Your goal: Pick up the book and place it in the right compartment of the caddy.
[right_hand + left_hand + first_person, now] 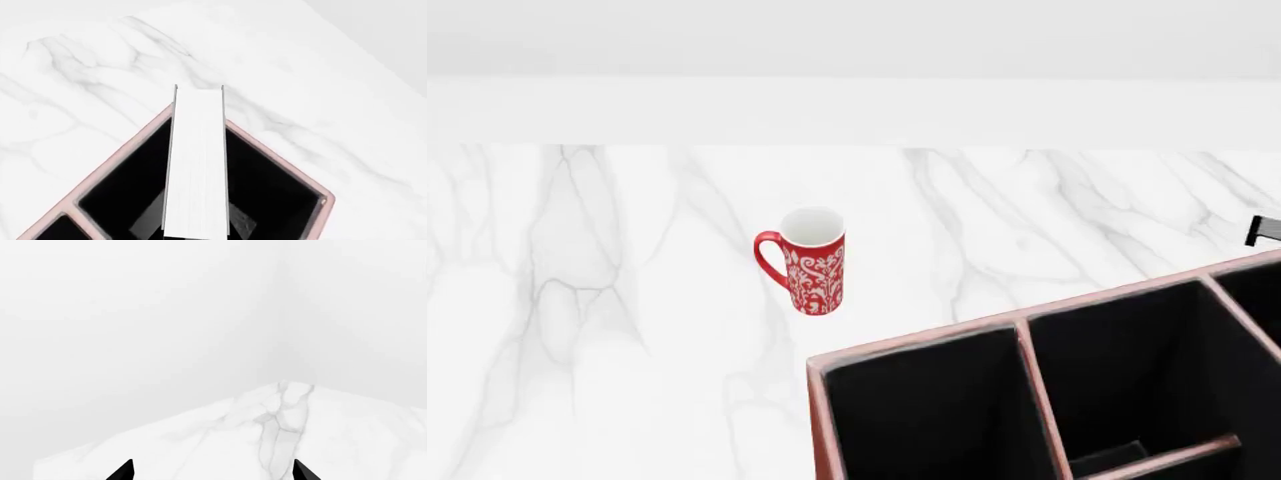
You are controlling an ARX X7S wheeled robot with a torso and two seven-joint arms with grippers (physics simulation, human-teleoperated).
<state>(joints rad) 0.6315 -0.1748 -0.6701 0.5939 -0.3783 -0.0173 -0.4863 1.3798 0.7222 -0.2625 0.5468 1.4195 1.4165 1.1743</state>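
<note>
The book point(197, 160) shows its white page edges and thin black covers in the right wrist view. It reaches out from my right gripper point(197, 227), which is shut on it. It hangs over a corner compartment of the reddish-brown caddy point(280, 165); its far end passes over that corner. In the head view the caddy point(1021, 322) fills the lower right with black divided compartments. A small black piece point(1262, 230) at the right edge may be the book's end. My left gripper point(213, 471) is open and empty above the marble table.
A red mug with a white pattern point(807, 262) stands upright on the white marble table point(587, 300), left of and behind the caddy. White walls run behind the table. The table's corner point(287, 385) shows in the left wrist view.
</note>
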